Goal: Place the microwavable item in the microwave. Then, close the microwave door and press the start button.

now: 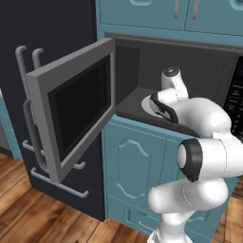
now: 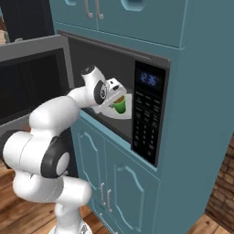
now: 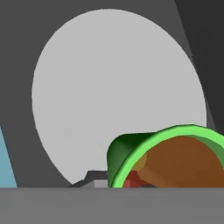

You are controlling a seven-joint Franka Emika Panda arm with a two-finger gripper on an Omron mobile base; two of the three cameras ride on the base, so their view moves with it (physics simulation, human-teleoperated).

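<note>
My gripper (image 2: 117, 97) reaches into the open microwave (image 2: 147, 119) and is shut on the small bright green cup (image 2: 119, 106) of brown liquid. The cup hangs just over the white round turntable plate (image 2: 127, 114), near its front right part. In the hand view the cup (image 3: 168, 155) sits tilted at the bottom right, its brown liquid showing, with the plate (image 3: 113, 87) behind it and one grey fingertip (image 3: 94, 178) beside it. The microwave door (image 1: 71, 111) stands swung wide open to the left. In the left base view my own arm hides the cup.
The black keypad panel (image 2: 145, 123) with a lit blue display is right of the cavity. Teal cabinet doors (image 1: 130, 166) run below and above the microwave. Left of the door are tall black fridge doors with grey bar handles (image 1: 21, 71). The floor is wood.
</note>
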